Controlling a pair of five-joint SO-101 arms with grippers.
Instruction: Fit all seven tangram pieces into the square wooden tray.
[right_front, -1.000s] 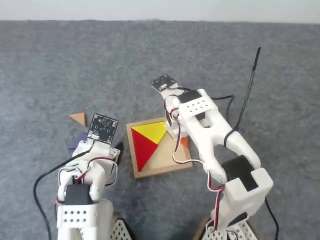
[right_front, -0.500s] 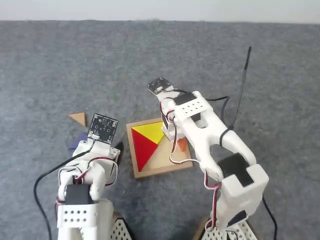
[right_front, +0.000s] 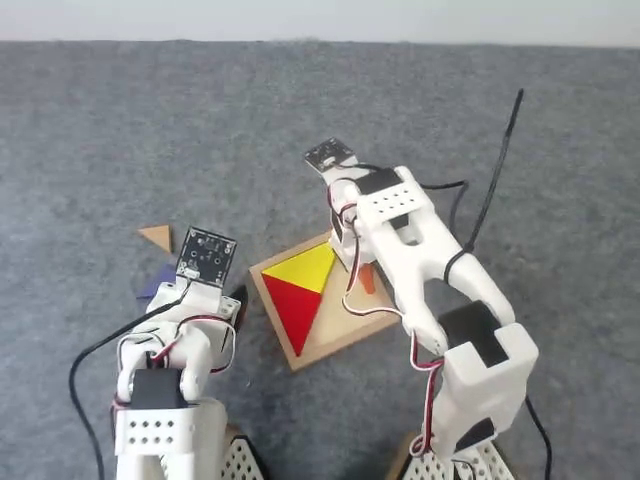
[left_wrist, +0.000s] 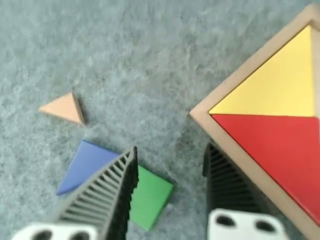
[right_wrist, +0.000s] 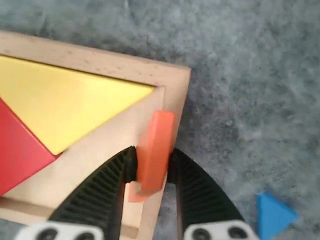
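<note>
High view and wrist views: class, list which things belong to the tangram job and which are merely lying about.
Job: tray, yellow triangle, red triangle, orange piece in right gripper, tan triangle, blue piece, green square, small blue triangle.
Lying about: black cable, grey carpet.

No writing, number, label or sign can be read anywhere. The wooden tray (right_front: 340, 322) shows plain, unmarked wood. The small dark circuit board (right_front: 205, 256), at about 9 o'clock in the high view, bears pale specks too small to make out.
</note>
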